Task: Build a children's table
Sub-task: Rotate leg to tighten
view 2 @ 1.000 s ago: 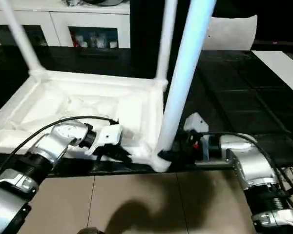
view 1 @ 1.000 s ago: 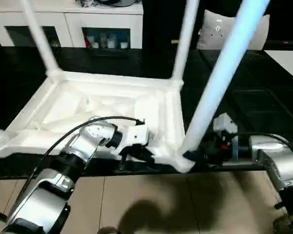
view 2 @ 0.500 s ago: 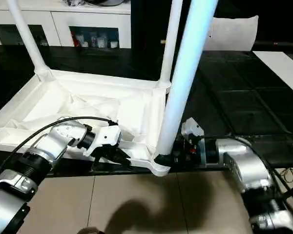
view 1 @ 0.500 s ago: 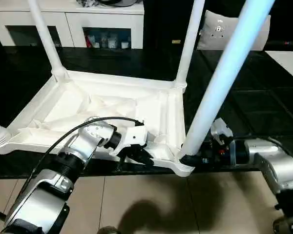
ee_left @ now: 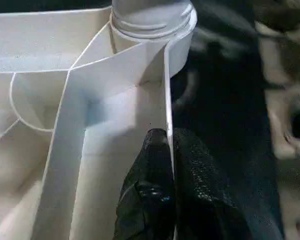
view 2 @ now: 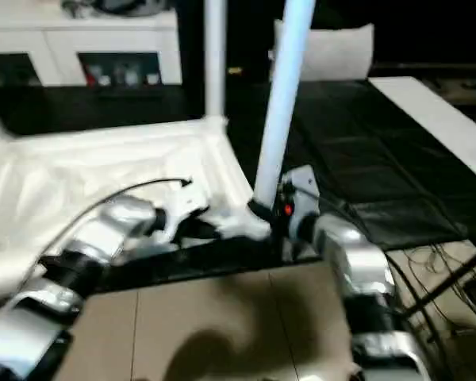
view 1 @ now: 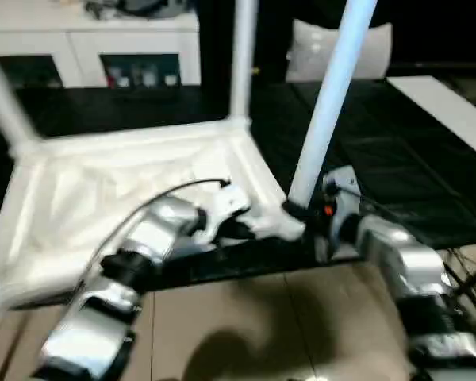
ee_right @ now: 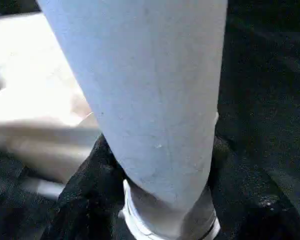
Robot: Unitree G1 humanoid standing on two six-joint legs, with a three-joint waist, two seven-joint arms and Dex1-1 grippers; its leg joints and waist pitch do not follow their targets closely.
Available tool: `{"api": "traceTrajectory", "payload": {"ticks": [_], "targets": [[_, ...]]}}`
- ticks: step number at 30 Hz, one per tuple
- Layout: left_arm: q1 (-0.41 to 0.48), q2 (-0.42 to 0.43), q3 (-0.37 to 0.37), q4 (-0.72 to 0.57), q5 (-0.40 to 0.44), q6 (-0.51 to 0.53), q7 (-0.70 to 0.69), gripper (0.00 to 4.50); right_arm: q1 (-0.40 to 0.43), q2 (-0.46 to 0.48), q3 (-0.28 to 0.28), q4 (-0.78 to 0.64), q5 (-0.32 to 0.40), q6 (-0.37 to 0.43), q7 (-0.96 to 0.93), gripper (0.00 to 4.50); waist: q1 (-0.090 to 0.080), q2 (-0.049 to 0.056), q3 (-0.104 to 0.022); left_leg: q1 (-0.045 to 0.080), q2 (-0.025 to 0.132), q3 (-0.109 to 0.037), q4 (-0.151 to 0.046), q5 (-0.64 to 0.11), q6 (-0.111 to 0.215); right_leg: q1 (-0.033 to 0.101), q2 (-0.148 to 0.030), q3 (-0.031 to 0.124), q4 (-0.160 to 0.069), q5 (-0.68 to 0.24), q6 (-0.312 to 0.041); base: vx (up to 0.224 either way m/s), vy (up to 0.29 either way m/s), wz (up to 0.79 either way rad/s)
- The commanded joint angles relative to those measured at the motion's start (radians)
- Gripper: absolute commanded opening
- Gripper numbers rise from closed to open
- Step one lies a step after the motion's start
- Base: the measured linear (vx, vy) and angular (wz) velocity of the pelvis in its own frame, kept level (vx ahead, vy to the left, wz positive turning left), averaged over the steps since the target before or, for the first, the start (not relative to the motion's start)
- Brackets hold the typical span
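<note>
Tabletop (view 1: 103, 190) lies upside down on your black counter (view 1: 397, 167), ribs up. Your left pincer (ee_left: 165, 145) is clamped on its rim wall, likely to brace it, while your right pincer (ee_right: 160, 200) grips the near-corner leg (view 1: 329, 103) at its base, seating it in the socket.

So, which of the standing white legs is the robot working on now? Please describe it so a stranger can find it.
Start from the white plastic tabletop lying upside down, ribs up, on the black surface. Go to its near corner on the robot's right, between the two silver arms. The tapered white tube leg rising there is the nearest one, and the right tool clasps its base; the other legs stand ungripped.
</note>
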Motion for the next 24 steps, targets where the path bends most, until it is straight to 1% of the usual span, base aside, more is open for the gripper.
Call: {"api": "traceTrajectory", "payload": {"ticks": [1,2,3,4,5,6,7,8,9,10,11,13,14,15,16,17,18,19,20,21,24], "targets": [[-0.028,-0.074,0.003,-0.005,-0.037,0.004,0.055,0.0,-0.026,0.054,0.005,0.06,0.005,-0.03,-0.093,2.05,0.004,-0.005,-0.063,-0.001,0.003,-0.001,-0.079,-0.295,-0.01,0.039,-0.045,0.026,-0.095,-0.46,-0.124,0.0,0.0,0.0],[-0.035,-0.102,0.017,-0.003,-0.036,0.007,0.103,0.0,-0.037,0.079,0.001,0.08,-0.013,-0.071,-0.135,2.05,0.007,-0.007,-0.066,-0.002,0.004,0.0,-0.08,-0.271,0.0,0.042,-0.043,0.029,-0.088,-0.404,-0.138,0.0,0.0,0.0],[-0.035,-0.102,0.017,-0.003,-0.036,0.007,0.103,0.0,-0.037,0.079,0.001,0.08,-0.013,-0.071,-0.135,2.05,0.007,-0.006,-0.066,-0.003,0.005,0.002,-0.08,-0.262,0.004,0.043,-0.042,0.031,-0.086,-0.377,-0.147,0.0,0.0,0.0],[-0.038,-0.114,0.024,-0.003,-0.039,0.009,0.121,0.0,-0.041,0.089,-0.007,0.084,-0.016,-0.077,-0.153,2.6,0.008,-0.007,-0.066,-0.003,0.005,0.004,-0.079,-0.252,0.015,0.045,-0.04,0.032,-0.083,-0.347,-0.158,0.0,0.0,0.0],[-0.039,-0.124,0.026,-0.006,-0.033,0.006,0.14,0.0,-0.043,0.101,-0.027,0.082,-0.012,-0.078,-0.173,2.74,0.008,-0.007,-0.067,-0.004,0.005,0.006,-0.078,-0.238,0.022,0.046,-0.04,0.034,-0.08,-0.316,-0.168,0.0,0.0,0.0],[-0.038,-0.123,0.021,-0.006,-0.026,-0.001,0.141,0.0,-0.042,0.101,-0.037,0.076,-0.004,-0.08,-0.172,2.76,0.011,-0.01,-0.07,-0.004,0.004,0.008,-0.076,-0.217,0.032,0.05,-0.04,0.034,-0.076,-0.284,-0.176,0.0,0.0,0.0],[-0.038,-0.122,0.02,-0.006,-0.025,-0.002,0.141,0.0,-0.041,0.102,-0.039,0.075,-0.003,-0.08,-0.172,2.76,0.013,-0.008,-0.071,-0.004,0.004,0.009,-0.075,-0.203,0.037,0.051,-0.041,0.035,-0.074,-0.264,-0.182,0.0,0.0,0.0],[-0.038,-0.119,0.013,-0.002,-0.015,-0.014,0.142,0.0,-0.041,0.1,-0.055,0.073,0.006,-0.087,-0.172,2.96,0.016,-0.004,-0.072,-0.003,0.005,0.01,-0.074,-0.178,0.046,0.052,-0.04,0.036,-0.07,-0.224,-0.194,0.0,0.0,0.0],[-0.038,-0.118,0.013,-0.002,-0.015,-0.015,0.141,0.0,-0.041,0.099,-0.056,0.073,0.006,-0.087,-0.171,2.96,0.017,-0.005,-0.073,-0.003,0.005,0.012,-0.073,-0.167,0.051,0.053,-0.041,0.036,-0.07,-0.207,-0.199,0.0,0.0,0.0],[-0.037,-0.11,0.008,0.003,-0.011,-0.028,0.135,0.0,-0.038,0.084,-0.048,0.068,0.004,-0.103,-0.148,3.08,0.02,-0.003,-0.075,-0.004,0.005,0.012,-0.072,-0.143,0.058,0.056,-0.04,0.037,-0.065,-0.175,-0.207,0.0,0.0,0.0],[-0.036,-0.105,0.005,0.004,-0.01,-0.035,0.133,0.0,-0.035,0.076,-0.041,0.065,0.002,-0.115,-0.134,3.17,0.026,-0.005,-0.076,-0.006,0.005,0.012,-0.071,-0.12,0.065,0.06,-0.039,0.036,-0.061,-0.146,-0.212,0.0,0.0,0.0],[-0.033,-0.097,0.003,0.005,-0.009,-0.042,0.128,0.0,-0.024,0.056,-0.031,0.055,0.001,-0.125,-0.108,3.22,0.032,-0.004,-0.077,-0.008,0.005,0.013,-0.07,-0.097,0.074,0.062,-0.04,0.036,-0.057,-0.119,-0.22,0.0,0.0,0.0],[-0.027,-0.084,-0.003,0.006,-0.007,-0.061,0.11,0.0,-0.007,0.024,-0.018,0.034,0.002,-0.14,-0.054,3.34,0.034,-0.001,-0.076,-0.008,0.005,0.014,-0.068,-0.102,0.078,0.062,-0.04,0.036,-0.06,-0.118,-0.22,0.0,0.0,0.0],[-0.022,-0.071,-0.009,0.006,-0.005,-0.071,0.094,0.0,0.009,-0.004,-0.01,0.015,0.004,-0.146,-0.007,3.52,0.035,-0.002,-0.077,-0.009,0.004,0.014,-0.067,-0.102,0.08,0.063,-0.04,0.037,-0.058,-0.115,-0.22,0.0,0.0,0.0],[-0.017,-0.058,-0.016,0.006,-0.001,-0.087,0.076,0.0,0.023,-0.031,-0.003,-0.001,0.004,-0.15,0.038,3.54,0.037,-0.003,-0.076,-0.01,0.005,0.013,-0.068,-0.105,0.086,0.065,-0.04,0.036,-0.059,-0.12,-0.218,0.0,0.0,0.0],[-0.012,-0.045,-0.024,0.005,0.002,-0.1,0.054,0.0,0.036,-0.061,0.009,-0.012,0.001,-0.159,0.087,3.57,0.038,-0.002,-0.076,-0.011,0.005,0.014,-0.067,-0.1,0.09,0.064,-0.04,0.037,-0.059,-0.12,-0.217,0.0,0.0,0.0],[-0.012,-0.044,-0.024,0.005,0.002,-0.1,0.052,0.0,0.037,-0.064,0.01,-0.013,0.0,-0.16,0.091,3.67,0.039,0.001,-0.077,-0.012,0.005,0.013,-0.067,-0.101,0.091,0.065,-0.041,0.036,-0.058,-0.12,-0.218,0.0,0.0,0.0],[-0.008,-0.034,-0.028,0.003,0.003,-0.106,0.036,0.0,0.046,-0.089,0.022,-0.019,-0.005,-0.168,0.128,3.67,0.038,-0.002,-0.075,-0.011,0.006,0.013,-0.067,-0.112,0.09,0.063,-0.039,0.035,-0.061,-0.133,-0.216,0.0,0.0,0.0],[-0.001,0.003,-0.043,0.004,0.012,-0.137,-0.022,0.0,0.069,-0.177,0.053,-0.029,-0.017,-0.195,0.251,3.84,0.04,-0.001,-0.075,-0.01,0.007,0.013,-0.067,-0.121,0.09,0.064,-0.041,0.035,-0.062,-0.15,-0.216,0.0,0.0,0.0],[-0.001,0.003,-0.043,0.004,0.012,-0.137,-0.022,0.0,0.069,-0.177,0.053,-0.029,-0.017,-0.195,0.251,3.84,0.041,-0.002,-0.074,-0.01,0.007,0.013,-0.067,-0.129,0.091,0.064,-0.041,0.034,-0.064,-0.161,-0.214,0.0,0.0,0.0],[0.0,0.035,-0.062,0.009,0.02,-0.177,-0.069,0.0,0.073,-0.239,0.067,-0.033,-0.013,-0.197,0.33,4.14,0.043,-0.004,-0.071,-0.009,0.008,0.013,-0.069,-0.154,0.084,0.06,-0.042,0.034,-0.069,-0.223,-0.204,0.0,0.0,0.0]]}}
